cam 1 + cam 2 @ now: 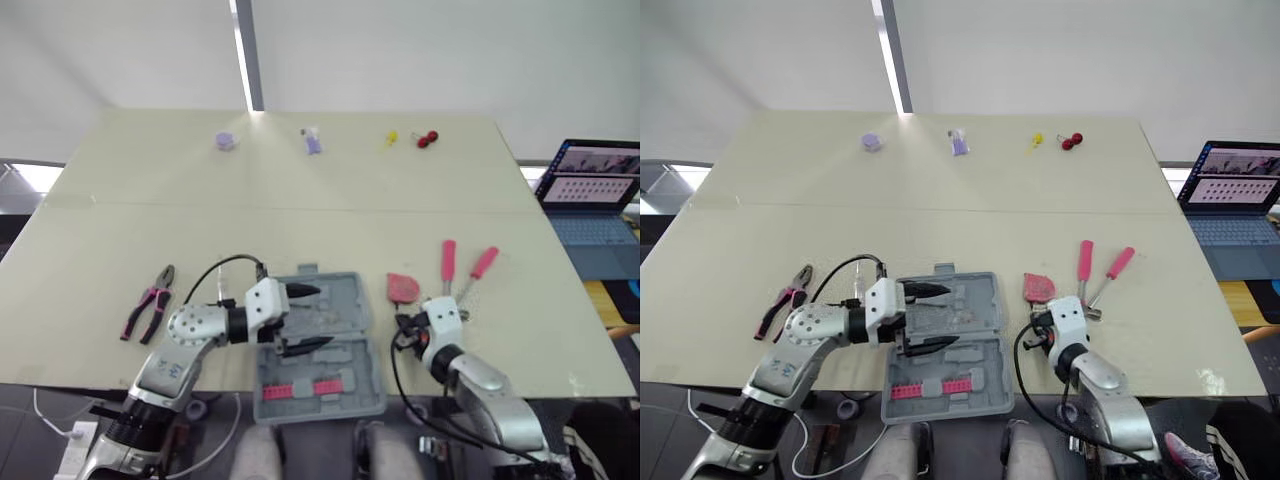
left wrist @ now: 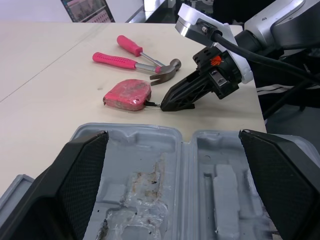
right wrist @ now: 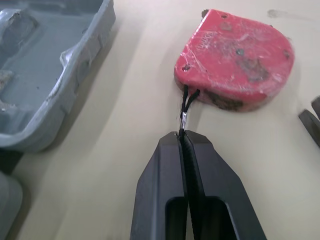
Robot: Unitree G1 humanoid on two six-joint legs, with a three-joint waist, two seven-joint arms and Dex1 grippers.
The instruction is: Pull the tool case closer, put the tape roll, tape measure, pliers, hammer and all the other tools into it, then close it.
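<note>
The grey tool case (image 1: 335, 300) lies open at the front middle of the table, with a pink insert (image 1: 300, 390) in its near half. My left gripper (image 1: 322, 317) hovers open over the case, its fingers (image 2: 80, 180) spread wide. A red tape measure (image 3: 235, 57) rests on the table just right of the case. My right gripper (image 3: 181, 134) is shut, with its tips on the tape measure's black cord (image 3: 187, 97). A pink-handled hammer (image 1: 448, 265) and a second pink-handled tool (image 1: 483, 263) lie right of the tape measure. Pink-handled pliers (image 1: 150, 300) lie at the front left.
Small items sit along the far edge: two purple pieces (image 1: 226, 141) (image 1: 313, 142), a yellow one (image 1: 392, 137) and a red one (image 1: 427, 139). A laptop (image 1: 595, 190) stands off the table's right side. The case's near half overhangs the table's front edge.
</note>
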